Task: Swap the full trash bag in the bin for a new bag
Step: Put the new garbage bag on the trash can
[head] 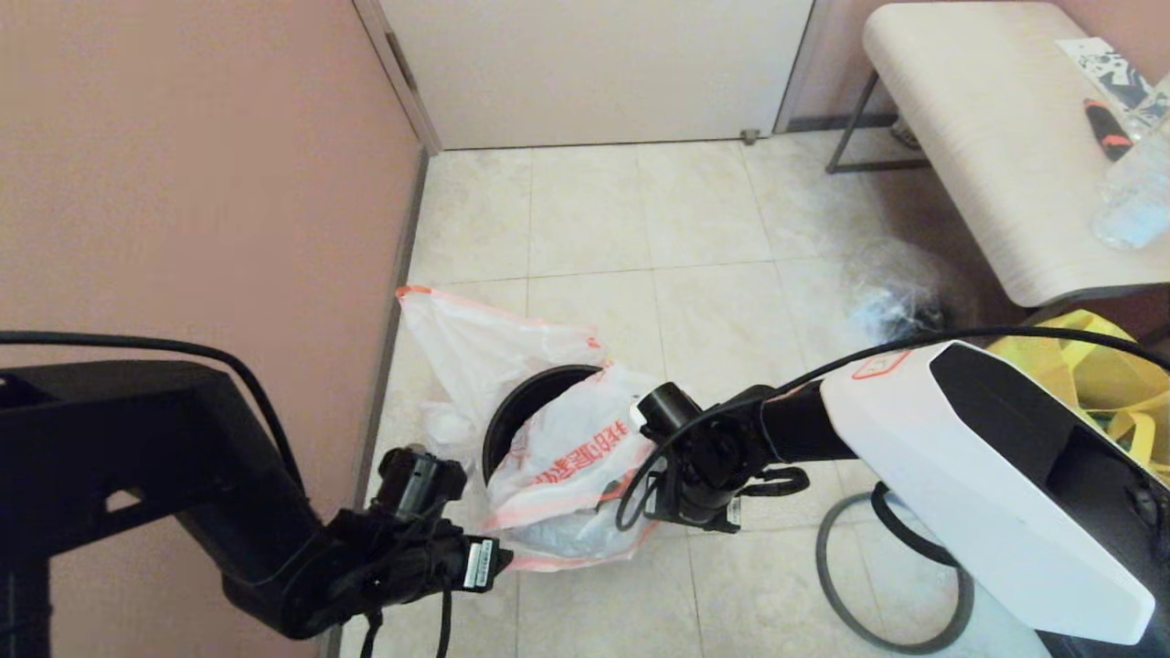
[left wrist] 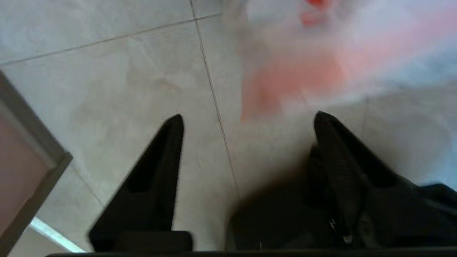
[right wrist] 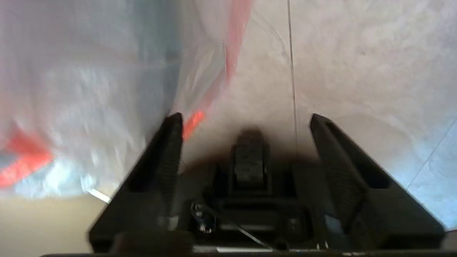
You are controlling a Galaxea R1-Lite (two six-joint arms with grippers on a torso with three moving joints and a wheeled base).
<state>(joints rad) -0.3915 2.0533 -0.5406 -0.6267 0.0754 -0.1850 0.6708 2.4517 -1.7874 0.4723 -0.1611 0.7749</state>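
The left gripper (left wrist: 246, 119) has its two black fingers (left wrist: 157, 171) spread wide with nothing between them, only floor tile showing in the gap. In the head view it sits low at the near left (head: 494, 559), just beside the near edge of the new bag (head: 571, 466), whose orange edge blurs across the far side of the left wrist view (left wrist: 303, 71).

The right gripper (right wrist: 242, 119) is also spread open and holds nothing. One of its fingers (right wrist: 164, 167) lies against or just beside the thin plastic and orange edge of the new bag (right wrist: 89, 100), and bare tile shows past the other. In the head view it sits at the right side of that bag (head: 663, 498), its wrist reaching in from the right.

The new bag, white with a row of big red characters, is draped loosely over the near right part of the bin (head: 526, 402) and spills onto the floor (head: 695, 302) on the near side. The bin's dark round mouth is open on its far left side.

A thin, empty part of the new bag (head: 471, 352) rests on the floor just behind and to the left of the bin, touching it, close to the pink wall (head: 183, 183).

A grey hoop (head: 845, 594) lies on the tile at the near right, partly under the right arm. A clear bag (head: 891, 292) sits farther right near a white bench (head: 987, 137), with a yellow tote (head: 1115, 375) beside it.
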